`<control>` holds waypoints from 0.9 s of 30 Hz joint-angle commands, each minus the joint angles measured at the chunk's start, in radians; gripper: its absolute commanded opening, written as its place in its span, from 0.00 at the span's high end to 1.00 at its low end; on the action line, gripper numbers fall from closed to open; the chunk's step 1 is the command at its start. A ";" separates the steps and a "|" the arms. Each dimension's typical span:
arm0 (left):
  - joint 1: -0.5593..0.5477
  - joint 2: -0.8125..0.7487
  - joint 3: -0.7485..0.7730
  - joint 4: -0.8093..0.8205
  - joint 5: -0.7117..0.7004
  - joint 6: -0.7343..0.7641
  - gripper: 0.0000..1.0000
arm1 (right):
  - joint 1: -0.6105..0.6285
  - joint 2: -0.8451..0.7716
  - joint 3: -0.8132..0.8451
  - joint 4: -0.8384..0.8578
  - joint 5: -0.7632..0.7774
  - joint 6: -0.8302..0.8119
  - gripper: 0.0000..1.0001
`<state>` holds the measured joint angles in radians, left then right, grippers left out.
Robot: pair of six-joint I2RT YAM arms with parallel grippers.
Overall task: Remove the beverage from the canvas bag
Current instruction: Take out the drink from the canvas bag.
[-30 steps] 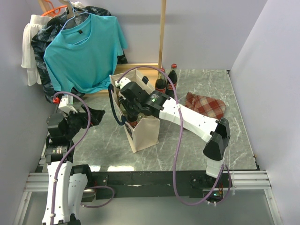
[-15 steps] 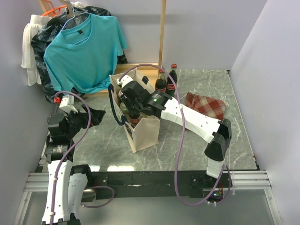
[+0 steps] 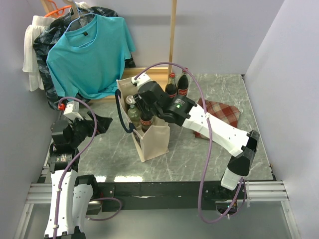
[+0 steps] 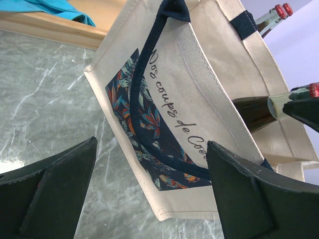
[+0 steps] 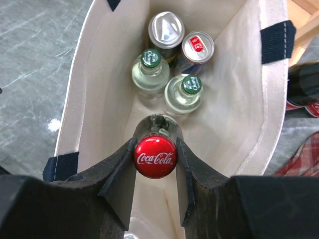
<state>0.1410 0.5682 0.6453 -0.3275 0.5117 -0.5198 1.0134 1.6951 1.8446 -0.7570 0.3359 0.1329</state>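
Note:
The cream canvas bag (image 3: 152, 137) with navy handles stands open mid-table. My right gripper (image 3: 145, 113) (image 5: 155, 147) is over its mouth, shut on the red-capped neck of a dark cola bottle (image 3: 146, 121) (image 5: 155, 158), whose top rises above the rim. Two green-capped clear bottles (image 5: 150, 69) (image 5: 183, 94) and two cans (image 5: 166, 29) (image 5: 197, 45) stay inside against the bag's wall (image 5: 234, 99). My left gripper (image 3: 102, 122) (image 4: 151, 149) is open left of the bag, facing its printed side (image 4: 199, 99) without touching it.
Two more cola bottles (image 3: 171, 87) (image 3: 183, 82) stand on the table just behind the bag. A red plaid cloth bag (image 3: 219, 112) lies to the right under my right arm. A teal T-shirt (image 3: 89, 55) hangs at back left beside a wooden post (image 3: 173, 35).
My right gripper has risen from inside the bag with the cola bottle, and the arm has swung up and rightward. The left arm has stayed put.

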 commanded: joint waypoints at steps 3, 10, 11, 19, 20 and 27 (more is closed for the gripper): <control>0.006 -0.001 0.002 0.012 0.019 -0.011 0.04 | -0.016 -0.098 -0.011 0.173 0.063 -0.009 1.00; 0.006 0.001 0.002 0.010 0.014 -0.013 0.04 | -0.047 -0.081 -0.076 0.199 0.049 0.013 1.00; 0.005 0.001 0.002 0.010 0.014 -0.014 0.04 | -0.049 -0.080 -0.084 0.203 0.051 0.014 1.00; 0.005 0.004 0.002 0.008 0.011 -0.013 0.04 | -0.067 -0.080 -0.104 0.232 0.043 0.017 1.00; 0.005 0.004 0.002 0.008 0.008 -0.014 0.04 | -0.067 -0.083 -0.099 0.232 0.043 0.013 1.00; 0.005 0.004 0.002 0.007 0.005 -0.014 0.04 | -0.067 -0.092 -0.018 0.191 0.049 -0.007 1.00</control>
<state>0.1410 0.5732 0.6453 -0.3275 0.5110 -0.5209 0.9546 1.6836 1.7107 -0.6830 0.3386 0.1513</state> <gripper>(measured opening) 0.966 0.404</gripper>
